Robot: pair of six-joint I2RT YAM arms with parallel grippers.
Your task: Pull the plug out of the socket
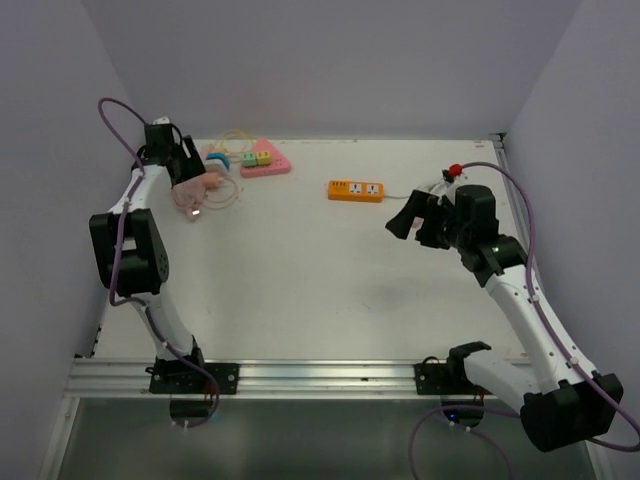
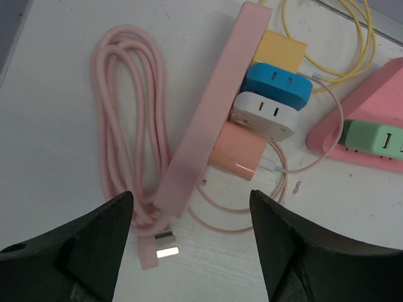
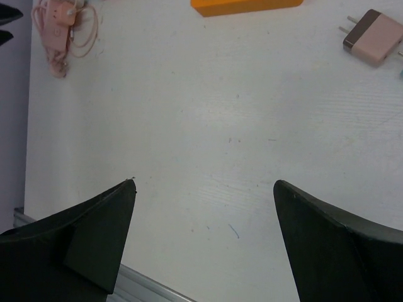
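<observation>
Smooth matt plastic on the pink power strip — bright bare metal on its cord's prongs; matt, faintly scuffed white counter.

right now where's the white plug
Far left of the table: in the left wrist view the white plug sits in the pink power strip, between the blue plug and the peach plug.

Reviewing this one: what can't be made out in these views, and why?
Top view: the left pincer hides part of the pink strip; its plugs are small but can be told apart by colour.
Left wrist: the second strip and its green plug are cut off by the right edge.
Right wrist: the orange strip is cut off by the top edge, sockets unseen.
</observation>
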